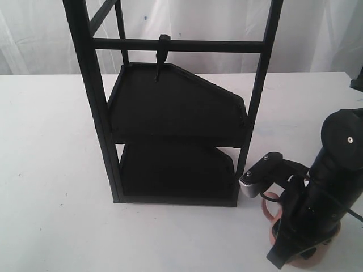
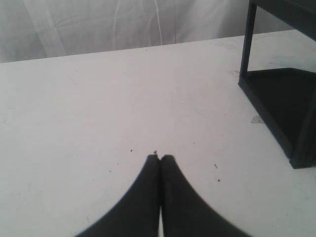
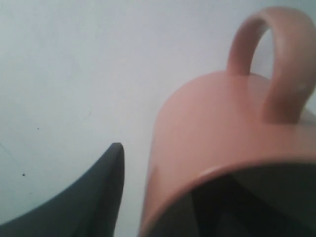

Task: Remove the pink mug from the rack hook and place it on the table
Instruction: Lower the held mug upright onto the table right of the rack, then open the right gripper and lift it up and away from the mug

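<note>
The pink mug (image 1: 270,207) is low at the right front of the table (image 1: 51,170), mostly covered by my right arm, its loop handle toward the rack (image 1: 91,85). The rack hook (image 1: 161,56) on the upper crossbar is bare. In the right wrist view the pink mug (image 3: 222,128) fills the right half of the frame. My right gripper (image 3: 168,168) straddles its wall: one finger (image 3: 106,182) stands outside with a gap of table showing, and the other is a dark shape inside the cup. It looks open. My left gripper (image 2: 160,159) is shut and empty over the table (image 2: 98,98).
The rack's two black tray shelves (image 1: 176,107) fill the middle of the scene, and its base post (image 1: 241,170) stands close to the mug's handle. A corner of the rack (image 2: 276,103) shows in the left wrist view. White curtains hang behind the table.
</note>
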`<action>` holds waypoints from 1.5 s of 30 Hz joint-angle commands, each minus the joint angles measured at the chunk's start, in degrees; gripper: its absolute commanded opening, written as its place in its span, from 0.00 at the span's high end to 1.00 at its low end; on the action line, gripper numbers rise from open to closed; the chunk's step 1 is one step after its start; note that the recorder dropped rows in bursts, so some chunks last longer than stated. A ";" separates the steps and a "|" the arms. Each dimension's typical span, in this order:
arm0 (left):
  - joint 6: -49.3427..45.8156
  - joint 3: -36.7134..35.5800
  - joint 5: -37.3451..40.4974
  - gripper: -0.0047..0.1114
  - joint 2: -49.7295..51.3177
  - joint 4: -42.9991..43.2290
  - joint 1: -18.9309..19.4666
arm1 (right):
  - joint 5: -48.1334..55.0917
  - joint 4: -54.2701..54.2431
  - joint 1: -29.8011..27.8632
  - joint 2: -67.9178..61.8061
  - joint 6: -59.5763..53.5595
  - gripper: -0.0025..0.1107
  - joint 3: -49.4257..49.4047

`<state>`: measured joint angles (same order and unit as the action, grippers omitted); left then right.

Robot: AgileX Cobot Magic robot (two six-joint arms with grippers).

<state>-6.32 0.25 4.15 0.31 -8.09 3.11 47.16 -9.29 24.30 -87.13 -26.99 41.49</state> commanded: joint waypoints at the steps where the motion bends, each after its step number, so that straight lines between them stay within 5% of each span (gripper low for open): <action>1: 0.08 -0.25 0.16 0.96 -0.31 -0.26 -0.37 | -0.70 -0.17 -0.36 2.27 0.37 0.62 -0.21; 38: 0.08 -0.25 0.16 0.96 -0.31 -0.26 -0.37 | -2.19 -3.37 -0.36 21.06 1.54 0.62 -0.43; 45: 0.08 -0.25 0.16 0.96 -0.31 -0.26 -0.37 | -7.97 -13.15 -0.36 29.38 -7.00 0.85 -3.79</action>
<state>-6.32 0.25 4.15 0.31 -8.09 3.11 41.85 -19.38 24.30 -61.03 -31.03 39.19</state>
